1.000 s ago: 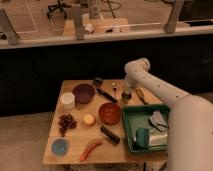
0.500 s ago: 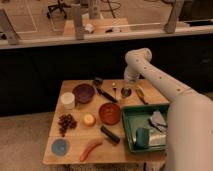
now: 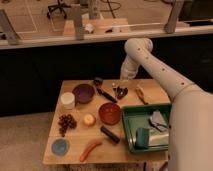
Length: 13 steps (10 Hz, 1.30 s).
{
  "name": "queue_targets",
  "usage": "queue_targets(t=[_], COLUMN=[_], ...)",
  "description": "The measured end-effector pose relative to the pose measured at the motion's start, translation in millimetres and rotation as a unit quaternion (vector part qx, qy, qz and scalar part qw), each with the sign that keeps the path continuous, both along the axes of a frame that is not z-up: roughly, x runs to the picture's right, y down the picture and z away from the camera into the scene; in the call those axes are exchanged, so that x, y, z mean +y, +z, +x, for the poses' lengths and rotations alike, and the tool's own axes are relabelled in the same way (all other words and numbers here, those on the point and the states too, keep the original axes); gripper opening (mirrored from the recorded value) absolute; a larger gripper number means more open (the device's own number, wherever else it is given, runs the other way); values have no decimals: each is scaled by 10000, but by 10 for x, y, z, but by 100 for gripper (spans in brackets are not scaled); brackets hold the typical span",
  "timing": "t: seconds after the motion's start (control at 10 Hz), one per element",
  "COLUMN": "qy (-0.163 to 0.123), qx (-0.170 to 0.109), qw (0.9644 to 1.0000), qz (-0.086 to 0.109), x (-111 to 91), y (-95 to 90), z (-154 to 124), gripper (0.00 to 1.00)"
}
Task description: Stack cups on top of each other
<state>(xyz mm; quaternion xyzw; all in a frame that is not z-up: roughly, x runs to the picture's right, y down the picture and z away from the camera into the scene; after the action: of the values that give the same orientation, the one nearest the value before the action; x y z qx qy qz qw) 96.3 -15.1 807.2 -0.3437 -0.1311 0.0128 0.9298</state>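
The gripper (image 3: 120, 89), fingers nearly closed, hangs from the smooth white arm (image 3: 150, 62) over the far middle of the wooden table (image 3: 75, 157). At the near left corner sits the low round light-blue cup (image 3: 60, 146). Near right lies a rectangular green tray (image 3: 128, 131). Farther in stand a glossy red-brown bowl (image 3: 109, 113), a white cylindrical container (image 3: 68, 100) and a purple bowl (image 3: 83, 93). Farthest, the shiny steel cup (image 3: 122, 94) is at the gripper; contact is unclear.

Light-blue cup (image 3: 60, 146); purple bowl (image 3: 83, 93); green tray (image 3: 127, 125).
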Motion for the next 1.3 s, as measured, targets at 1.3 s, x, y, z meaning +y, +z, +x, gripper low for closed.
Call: queue_targets(t=[1.3], qy=[-517], qx=[-1519], qw=[9868], qz=[221], x=[527], y=[-1353], z=[-1134], gripper=[9])
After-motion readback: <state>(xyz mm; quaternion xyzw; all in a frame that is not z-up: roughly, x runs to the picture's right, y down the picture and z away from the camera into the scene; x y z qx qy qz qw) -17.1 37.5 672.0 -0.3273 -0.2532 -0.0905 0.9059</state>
